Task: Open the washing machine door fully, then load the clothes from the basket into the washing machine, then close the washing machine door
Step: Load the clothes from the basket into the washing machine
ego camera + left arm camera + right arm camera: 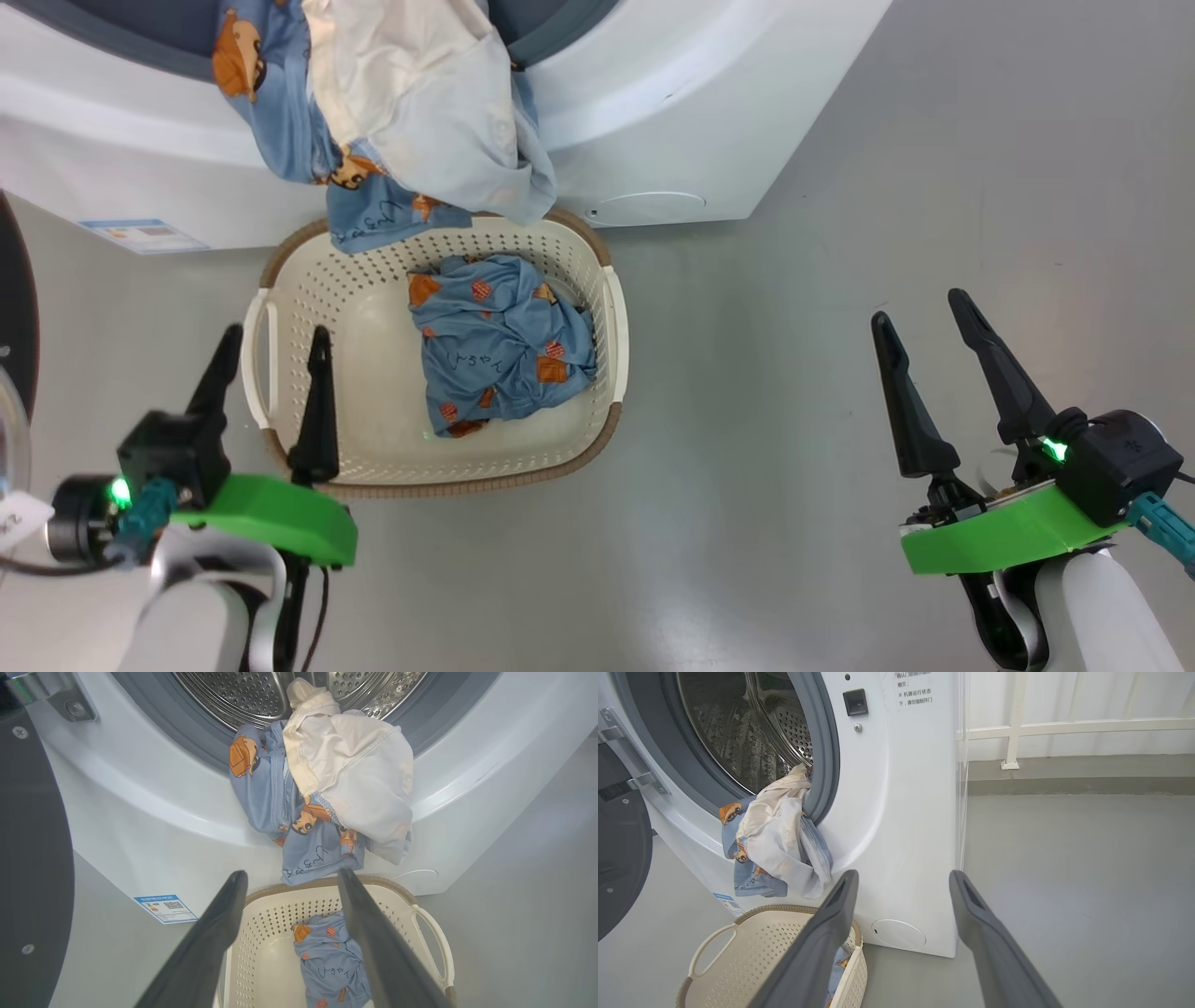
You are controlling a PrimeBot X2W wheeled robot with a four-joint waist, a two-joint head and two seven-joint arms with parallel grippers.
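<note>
Now my left gripper [274, 329] and right gripper [919, 306] are both wide open, holding nothing
My left one hangs at the one basket's [355, 299] rim and hides a bit of it, my right one is over the floor [840, 187], well apart; one blue piece [504, 345] of the clothes lies in the basket, one blue piece [271, 112] and one cream piece [420, 93] hang out of the washing machine [672, 112]; the open door [32, 858] is mostly cut off

Clothes [775, 844] hang out of the washing machine [901, 835] above the basket [752, 952], beyond two spread fingers [822, 947].
</note>
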